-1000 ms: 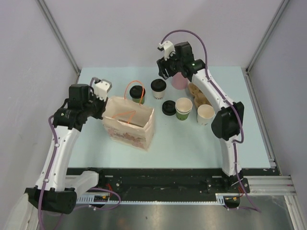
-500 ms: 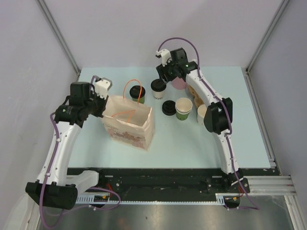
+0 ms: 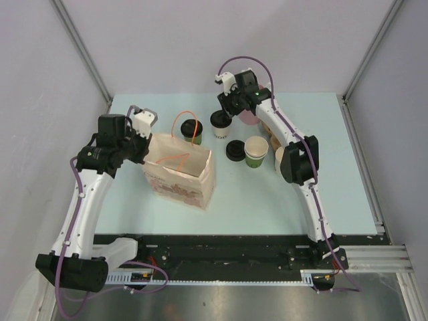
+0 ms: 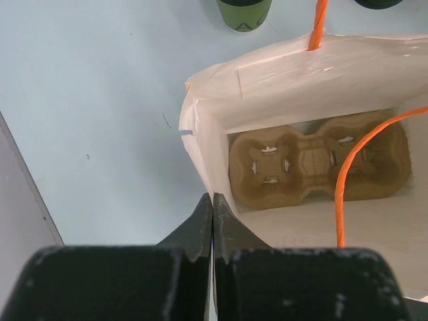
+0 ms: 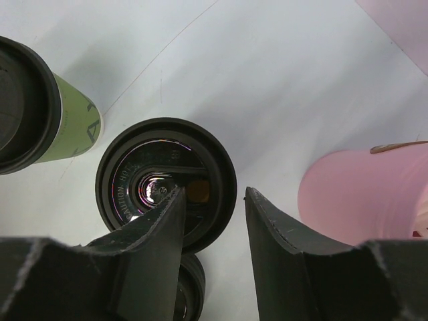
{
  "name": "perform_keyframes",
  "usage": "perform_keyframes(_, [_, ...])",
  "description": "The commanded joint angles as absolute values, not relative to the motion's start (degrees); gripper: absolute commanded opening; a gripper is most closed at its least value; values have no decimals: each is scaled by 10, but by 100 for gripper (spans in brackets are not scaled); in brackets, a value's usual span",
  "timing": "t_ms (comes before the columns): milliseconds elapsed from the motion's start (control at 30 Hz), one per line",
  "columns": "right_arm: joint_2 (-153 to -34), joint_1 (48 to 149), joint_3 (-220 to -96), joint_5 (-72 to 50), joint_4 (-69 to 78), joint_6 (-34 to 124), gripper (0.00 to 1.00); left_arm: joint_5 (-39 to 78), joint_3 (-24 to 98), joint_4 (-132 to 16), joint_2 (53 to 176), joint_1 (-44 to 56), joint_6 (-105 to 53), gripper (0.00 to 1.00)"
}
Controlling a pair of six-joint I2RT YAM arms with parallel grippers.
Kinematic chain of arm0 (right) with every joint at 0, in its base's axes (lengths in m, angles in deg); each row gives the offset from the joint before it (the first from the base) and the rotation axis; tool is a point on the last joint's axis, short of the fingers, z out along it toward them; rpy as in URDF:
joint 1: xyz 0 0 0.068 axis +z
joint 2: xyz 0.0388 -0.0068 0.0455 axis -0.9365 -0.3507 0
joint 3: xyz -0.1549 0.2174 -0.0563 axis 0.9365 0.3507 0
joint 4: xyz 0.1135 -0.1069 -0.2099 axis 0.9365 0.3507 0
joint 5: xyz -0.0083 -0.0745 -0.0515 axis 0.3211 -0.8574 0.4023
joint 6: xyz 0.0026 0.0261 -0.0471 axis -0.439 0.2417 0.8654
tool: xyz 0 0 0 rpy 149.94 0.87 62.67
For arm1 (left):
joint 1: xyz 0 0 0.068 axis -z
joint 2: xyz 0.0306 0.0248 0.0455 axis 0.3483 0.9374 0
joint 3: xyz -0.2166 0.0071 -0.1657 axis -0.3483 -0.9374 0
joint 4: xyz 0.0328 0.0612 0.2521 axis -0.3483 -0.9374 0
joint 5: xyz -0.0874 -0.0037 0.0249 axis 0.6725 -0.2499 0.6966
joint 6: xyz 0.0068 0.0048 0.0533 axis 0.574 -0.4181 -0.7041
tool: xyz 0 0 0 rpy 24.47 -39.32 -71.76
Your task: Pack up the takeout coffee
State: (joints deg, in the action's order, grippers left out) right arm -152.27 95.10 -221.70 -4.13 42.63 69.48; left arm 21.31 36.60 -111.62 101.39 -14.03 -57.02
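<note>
Hovering part-open, R gripper straddles white cup rim; L gripper pinches bag.

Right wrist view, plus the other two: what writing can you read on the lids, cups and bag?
"CAUTION HO": raised letters on the round black plastic lid; the rest is covered.
"A": dark letter on the green paper cup, cut off at the edge.
Dark lettering on the white paper cup: partly readable, "OOD".
Print on the pale paper bag: blurred, unreadable.
</note>
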Motion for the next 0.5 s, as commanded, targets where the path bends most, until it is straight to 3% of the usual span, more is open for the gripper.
perform_keyframes(0, [-1535,948,-2256,-28,409,689,45,229,378,-1118,1005,-143,-582,0])
perform_keyframes(267, [-1549,946,-2262,-26,404,684,35,229,374,-1117,1001,-143,-587,0])
perform_keyframes(467, [-1561,946,-2262,-32,409,694,34,235,370,-1116,1002,-143,-588,0])
